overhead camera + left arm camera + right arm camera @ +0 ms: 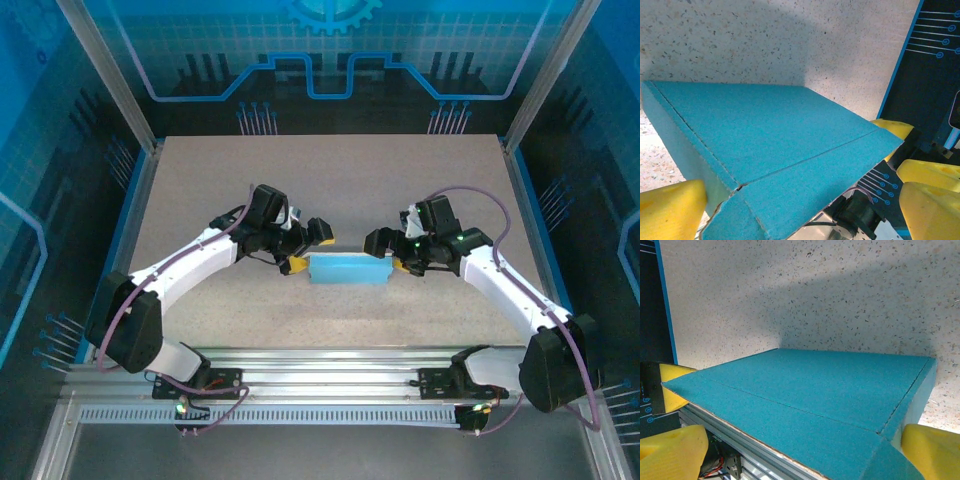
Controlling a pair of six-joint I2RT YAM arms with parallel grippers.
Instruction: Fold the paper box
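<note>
The bright blue, flat rectangular cardboard box (pixel 348 269) is held up between the two grippers over the middle of the speckled grey worktop (pixel 330 180). The left jaws stand wide open at its left end, and the right jaws stand wide open at its right end.

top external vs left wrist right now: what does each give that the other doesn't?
Top external: the whole box held up above the table, with the left fingers and right fingers spread open at its two ends. Left wrist: a crease across the box's blue top and a frayed near corner. Both: the blue box above the speckled table, left fingers beside it.
</note>
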